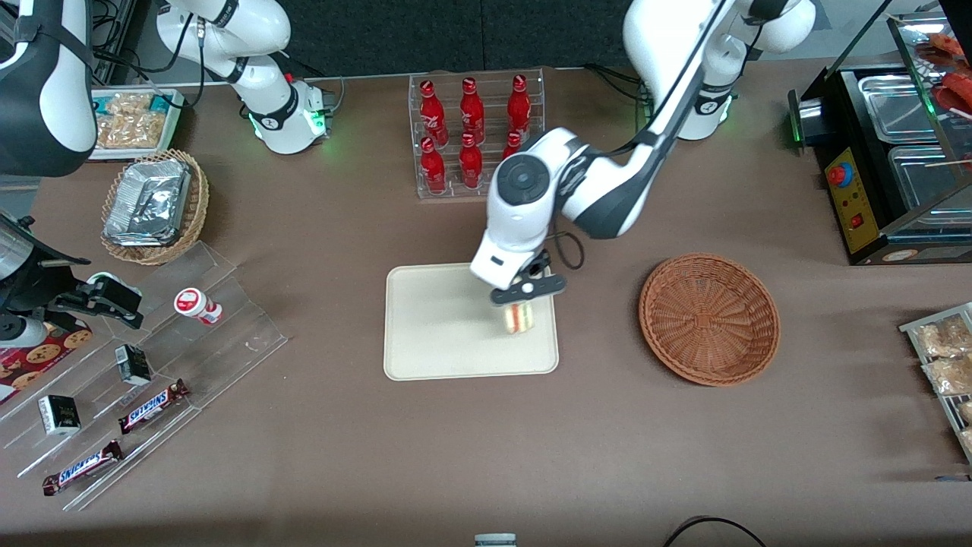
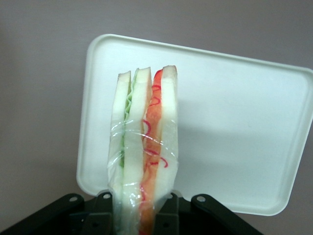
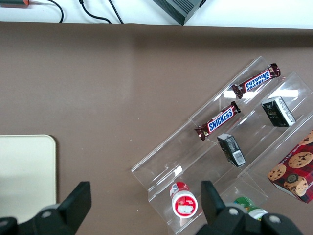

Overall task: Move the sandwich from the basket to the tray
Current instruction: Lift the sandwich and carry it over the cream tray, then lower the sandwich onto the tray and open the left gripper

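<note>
The left arm's gripper [image 1: 522, 304] is shut on the clear-wrapped sandwich [image 1: 518, 317] and holds it over the cream tray [image 1: 433, 327], at the tray's edge nearest the basket. In the left wrist view the sandwich [image 2: 144, 147] stands between the black fingers [image 2: 168, 213], with its white bread, orange-red and green layers showing, above the tray [image 2: 234, 137]. It does not touch the tray. The reddish-brown wicker basket [image 1: 709, 318] lies empty on the table, toward the working arm's end.
A clear rack of red bottles [image 1: 474, 129] stands farther from the front camera than the tray. Clear stepped racks [image 1: 152, 380] with snack bars and a tan basket of foil packs [image 1: 152, 205] lie toward the parked arm's end. A black appliance [image 1: 881, 152] and bagged snacks [image 1: 945, 357] lie toward the working arm's end.
</note>
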Available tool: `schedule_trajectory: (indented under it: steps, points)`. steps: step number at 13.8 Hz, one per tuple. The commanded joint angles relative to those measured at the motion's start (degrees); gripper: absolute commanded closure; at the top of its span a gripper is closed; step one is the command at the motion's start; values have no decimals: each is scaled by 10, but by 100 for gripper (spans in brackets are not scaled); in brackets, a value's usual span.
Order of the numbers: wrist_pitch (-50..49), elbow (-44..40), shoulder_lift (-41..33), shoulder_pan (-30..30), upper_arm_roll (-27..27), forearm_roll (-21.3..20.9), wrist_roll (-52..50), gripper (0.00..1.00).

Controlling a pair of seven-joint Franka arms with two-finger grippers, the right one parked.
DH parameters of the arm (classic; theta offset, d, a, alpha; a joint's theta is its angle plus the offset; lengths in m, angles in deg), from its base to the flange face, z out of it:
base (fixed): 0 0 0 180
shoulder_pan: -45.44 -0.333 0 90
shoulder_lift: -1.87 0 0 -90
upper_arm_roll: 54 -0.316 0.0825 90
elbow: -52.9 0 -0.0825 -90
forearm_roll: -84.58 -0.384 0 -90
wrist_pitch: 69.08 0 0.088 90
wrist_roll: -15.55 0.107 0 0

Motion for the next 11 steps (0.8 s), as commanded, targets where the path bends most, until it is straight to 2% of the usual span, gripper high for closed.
schedule_trajectory:
  steps: [1, 5, 9, 10, 11]
  points:
    - [6, -95, 83, 20, -8, -6, 68, 86]
    - [54, -132, 144, 30, -9, -6, 84, 87]
    - [62, -165, 188, 31, -8, -6, 73, 86]
    - [63, -165, 193, 33, -8, -6, 69, 85]
    - [64, -165, 197, 46, -10, -6, 69, 78]
